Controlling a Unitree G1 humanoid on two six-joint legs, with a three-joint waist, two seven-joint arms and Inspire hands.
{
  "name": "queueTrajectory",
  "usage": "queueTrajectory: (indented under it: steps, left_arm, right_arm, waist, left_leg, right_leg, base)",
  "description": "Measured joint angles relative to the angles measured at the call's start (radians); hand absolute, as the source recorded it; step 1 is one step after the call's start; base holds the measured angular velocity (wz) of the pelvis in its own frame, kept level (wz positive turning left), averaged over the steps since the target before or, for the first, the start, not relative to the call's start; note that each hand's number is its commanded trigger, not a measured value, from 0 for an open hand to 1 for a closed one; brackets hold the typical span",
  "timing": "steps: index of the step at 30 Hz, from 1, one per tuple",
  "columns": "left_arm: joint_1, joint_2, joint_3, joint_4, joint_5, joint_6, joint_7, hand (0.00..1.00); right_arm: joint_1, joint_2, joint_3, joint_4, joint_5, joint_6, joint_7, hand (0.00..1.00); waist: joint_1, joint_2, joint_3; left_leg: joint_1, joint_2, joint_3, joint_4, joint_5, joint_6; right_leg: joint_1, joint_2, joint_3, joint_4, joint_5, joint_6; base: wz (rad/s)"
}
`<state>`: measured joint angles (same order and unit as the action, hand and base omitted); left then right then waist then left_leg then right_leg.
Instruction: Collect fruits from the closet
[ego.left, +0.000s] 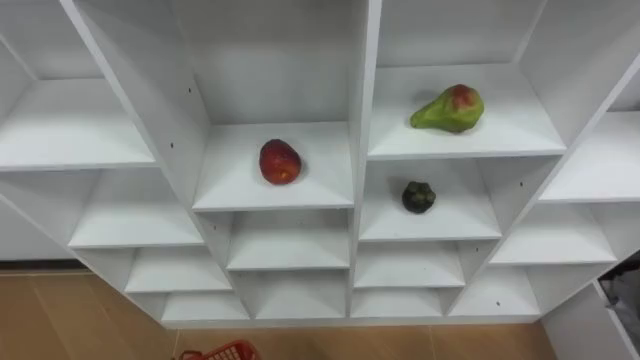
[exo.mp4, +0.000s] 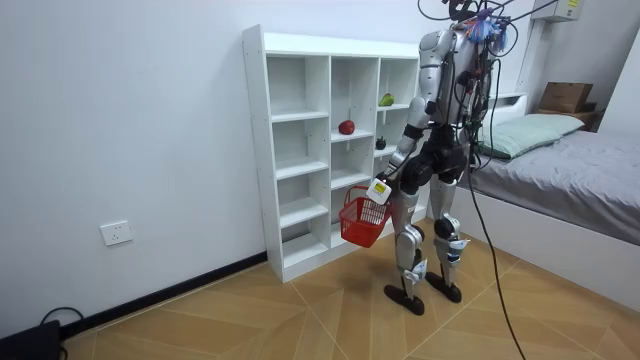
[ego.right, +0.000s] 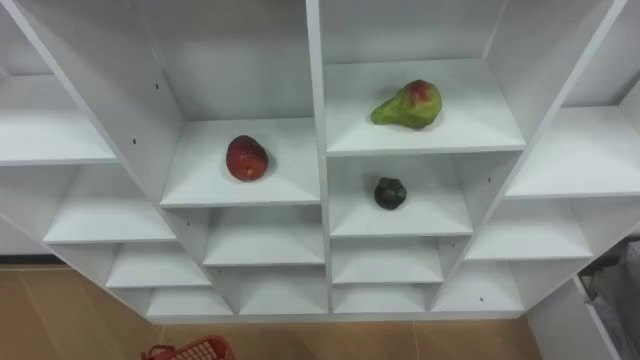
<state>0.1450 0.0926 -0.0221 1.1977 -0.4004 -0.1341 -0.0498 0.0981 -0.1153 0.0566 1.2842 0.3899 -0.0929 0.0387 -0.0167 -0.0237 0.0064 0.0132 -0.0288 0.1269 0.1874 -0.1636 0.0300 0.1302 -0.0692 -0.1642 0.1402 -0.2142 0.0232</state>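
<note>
A white closet (ego.left: 360, 150) of open shelves faces me. A red apple (ego.left: 280, 162) lies on a middle shelf left of the centre post. A green pear with a red blush (ego.left: 448, 110) lies one shelf higher on the right. Below it sits a small dark round fruit (ego.left: 418, 196). The rim of a red basket (ego.left: 215, 352) shows at the bottom edge. In the room view I stand upright before the closet (exo.mp4: 300, 150). My left hand (exo.mp4: 380, 189) is held low in front of me, curled on the handle of the red basket (exo.mp4: 362, 222).
The other shelf compartments hold nothing. Wooden floor (ego.left: 60, 320) runs below the closet. A white panel (ego.left: 580, 320) and something dark grey (ego.left: 625, 295) stand at the closet's right. A bed (exo.mp4: 580, 170) lies at the room view's right.
</note>
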Motion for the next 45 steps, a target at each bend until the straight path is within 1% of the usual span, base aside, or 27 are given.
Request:
queueTrajectory:
  steps: [3, 11, 14, 19, 22, 24, 26, 27, 29, 30, 32, 36, 38, 39, 40, 41, 43, 44, 45]
  left_arm:
    - [0.000, 0.001, 0.000, 0.000, 0.000, 0.000, -0.001, 1.00]
    - [0.002, 0.001, -0.001, 0.000, 0.000, 0.000, -0.003, 1.00]
    - [0.002, 0.002, -0.001, 0.000, 0.002, 0.000, -0.002, 1.00]
    - [0.002, 0.002, 0.000, -0.001, 0.002, 0.000, 0.000, 1.00]
    - [0.004, 0.003, 0.001, -0.001, 0.000, 0.000, 0.000, 1.00]
    - [0.005, 0.003, 0.007, 0.000, 0.000, 0.000, -0.002, 1.00]
    - [0.006, 0.004, 0.033, 0.002, 0.000, 0.001, -0.003, 1.00]
    - [0.007, 0.005, 0.045, 0.003, 0.000, 0.002, -0.004, 1.00]
    - [0.016, 0.006, 0.107, 0.002, 0.021, 0.002, -0.002, 1.00]
    - [0.021, 0.006, 0.120, 0.002, 0.022, 0.002, -0.002, 1.00]
    - [0.035, 0.013, 0.138, 0.002, 0.023, 0.001, 0.000, 1.00]
    - [0.041, 0.021, 0.138, 0.002, 0.024, 0.000, 0.002, 1.00]
    - [0.042, 0.023, 0.139, 0.003, 0.046, 0.000, 0.001, 1.00]
    - [0.042, 0.024, 0.139, 0.003, 0.049, 0.000, 0.001, 1.00]
    - [0.043, 0.025, 0.139, 0.001, 0.061, 0.000, 0.002, 1.00]
    - [0.042, 0.025, 0.138, -0.001, 0.067, 0.000, 0.003, 1.00]
    - [0.045, 0.025, 0.135, -0.010, 0.068, 0.000, 0.004, 1.00]
    - [0.046, 0.025, 0.134, -0.018, 0.068, 0.000, 0.005, 1.00]
    - [0.046, 0.025, 0.135, -0.022, 0.069, 0.000, 0.005, 1.00]
  right_arm:
    - [-0.001, 0.000, 0.000, 0.000, 0.000, 0.000, 0.001, 0.00]
    - [-0.001, 0.000, 0.000, 0.000, 0.003, 0.000, 0.007, 0.00]
    - [-0.001, 0.000, 0.000, -0.001, 0.010, 0.000, 0.007, 0.00]
    - [-0.001, 0.000, 0.000, 0.001, 0.037, 0.000, -0.006, 0.00]
    - [0.003, 0.002, -0.006, 0.004, 0.056, 0.000, -0.018, 0.00]
    - [0.003, 0.002, -0.029, 0.004, 0.078, 0.001, -0.033, 0.00]
    - [0.005, 0.000, -0.105, 0.003, 0.105, 0.001, -0.058, 0.00]
    - [0.006, 0.000, -0.129, 0.000, 0.117, 0.001, -0.066, 0.00]
    - [0.018, -0.003, -0.224, -0.050, 0.126, 0.002, -0.104, 0.00]
    - [0.020, -0.005, -0.243, -0.070, 0.126, 0.001, -0.116, 0.00]
    - [0.021, -0.013, -0.291, -0.137, 0.126, -0.016, -0.154, 0.00]
    - [0.020, -0.017, -0.297, -0.249, 0.113, -0.028, -0.239, 0.00]
    - [0.018, -0.017, -0.312, -0.340, 0.110, -0.038, -0.292, 0.00]
    - [0.018, -0.017, -0.317, -0.365, 0.110, -0.044, -0.306, 0.00]
    - [0.019, -0.017, -0.319, -0.415, 0.107, -0.059, -0.340, 0.00]
    - [0.024, -0.017, -0.318, -0.478, 0.098, -0.063, -0.374, 0.00]
    - [0.029, -0.017, -0.315, -0.555, 0.051, -0.075, -0.418, 0.00]
    - [0.028, -0.017, -0.311, -0.601, 0.021, -0.085, -0.442, 0.00]
    - [0.027, -0.017, -0.310, -0.623, 0.009, -0.088, -0.452, 0.00]
  waist:
    - [0.000, -0.002, 0.0003]
    - [0.000, 0.001, 0.0012]
    - [0.000, 0.003, 0.0030]
    - [0.002, 0.003, 0.0045]
    - [-0.003, -0.001, 0.0056]
    - [-0.004, 0.000, 0.0060]
    - [-0.010, -0.001, 0.0050]
    - [-0.011, -0.001, 0.0047]
    - [-0.015, -0.003, 0.0036]
    - [-0.018, -0.003, 0.0036]
    - [-0.031, -0.007, 0.0028]
    - [-0.033, -0.021, 0.0005]
    - [-0.032, -0.028, -0.0010]
    - [-0.032, -0.028, -0.0012]
    - [-0.031, -0.029, -0.0016]
    - [-0.032, -0.028, -0.0021]
    - [-0.030, -0.028, -0.0023]
    - [-0.028, -0.024, -0.0051]
    - [-0.027, -0.025, -0.0047]
  left_leg:
    - [0.000, 0.000, 0.000, 0.000, 0.000, 0.000]
    - [0.000, 0.000, 0.000, 0.000, 0.000, 0.000]
    - [0.002, 0.000, 0.000, 0.000, 0.000, 0.000]
    - [0.012, 0.002, 0.008, -0.002, 0.000, 0.000]
    - [0.024, 0.001, 0.012, -0.006, 0.000, 0.000]
    - [0.028, 0.001, 0.013, -0.007, 0.000, 0.000]
    - [0.029, 0.001, 0.011, -0.007, 0.000, 0.000]
    - [0.029, 0.000, 0.011, -0.006, 0.000, 0.000]
    - [0.032, 0.000, 0.011, -0.008, 0.000, 0.000]
    - [0.034, 0.000, 0.011, -0.009, 0.000, 0.000]
    - [0.036, 0.000, 0.012, -0.009, 0.000, 0.001]
    - [0.034, 0.001, 0.018, -0.008, 0.000, 0.001]
    - [0.034, 0.002, 0.024, -0.008, 0.000, 0.001]
    - [0.034, 0.002, 0.025, -0.008, 0.000, 0.001]
    - [0.033, 0.002, 0.026, -0.008, 0.000, 0.001]
    - [0.032, 0.002, 0.025, -0.008, 0.000, 0.001]
    - [0.032, 0.002, 0.026, -0.009, 0.000, 0.001]
    - [0.032, 0.002, 0.028, -0.011, 0.000, 0.001]
    - [0.033, 0.002, 0.029, -0.011, 0.000, 0.001]
  right_leg:
    - [0.000, 0.000, 0.000, 0.000, 0.000, 0.000]
    - [0.000, 0.000, 0.000, 0.003, 0.000, 0.000]
    - [0.000, 0.000, 0.001, 0.007, 0.000, 0.000]
    - [0.001, 0.001, 0.024, 0.010, 0.000, 0.000]
    - [0.009, 0.001, 0.024, 0.009, 0.000, 0.001]
    - [0.013, 0.000, 0.024, 0.009, -0.001, 0.001]
    - [0.015, 0.000, 0.023, 0.008, -0.001, 0.001]
    - [0.015, 0.000, 0.022, 0.007, -0.001, 0.001]
    - [0.017, 0.000, 0.023, 0.008, -0.001, 0.001]
    - [0.018, 0.000, 0.024, 0.008, -0.001, 0.001]
    - [0.018, 0.000, 0.025, 0.010, -0.001, 0.002]
    - [0.012, 0.000, 0.028, 0.010, -0.002, 0.002]
    - [0.010, 0.000, 0.035, 0.011, -0.002, 0.002]
    - [0.009, 0.000, 0.037, 0.011, -0.002, 0.002]
    - [0.007, 0.000, 0.039, 0.011, -0.002, 0.002]
    - [0.005, 0.000, 0.040, 0.012, -0.002, 0.002]
    - [0.004, 0.000, 0.040, 0.013, -0.002, 0.002]
    - [0.003, 0.000, 0.041, 0.013, -0.002, 0.002]
    - [0.003, 0.000, 0.042, 0.013, -0.002, 0.002]
  base:
    - [0.00]
    - [0.00]
    - [0.00]
    - [-0.08]
    - [-0.04]
    - [-0.02]
    - [0.00]
    - [0.00]
    - [0.00]
    - [0.00]
    - [0.00]
    - [-0.01]
    - [-0.06]
    - [-0.07]
    - [-0.05]
    - [-0.04]
    - [0.00]
    - [0.00]
    - [0.00]
